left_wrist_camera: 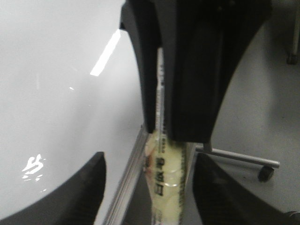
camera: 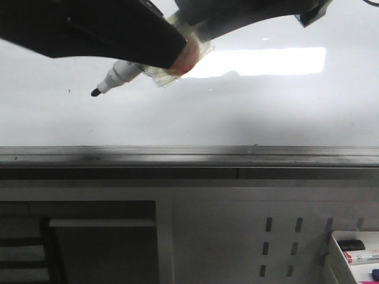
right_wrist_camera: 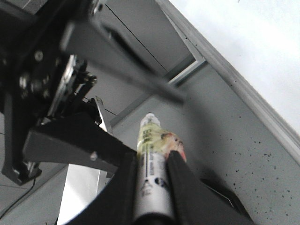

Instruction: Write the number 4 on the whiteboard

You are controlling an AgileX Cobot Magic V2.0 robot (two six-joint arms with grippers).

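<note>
Gripped marker (camera: 121, 75) firmly in right gripper (right_wrist_camera: 151, 161), tip aimed eight o'clock, just off bare whiteboard (camera: 284, 112).

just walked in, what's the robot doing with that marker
The right gripper is shut on a marker wrapped in yellowish tape, holding it over the whiteboard with the black tip uncapped. The left gripper sits with its fingers apart around the marker's far end. No number 4 shows on the board yet, only a tiny dark speck.
</note>
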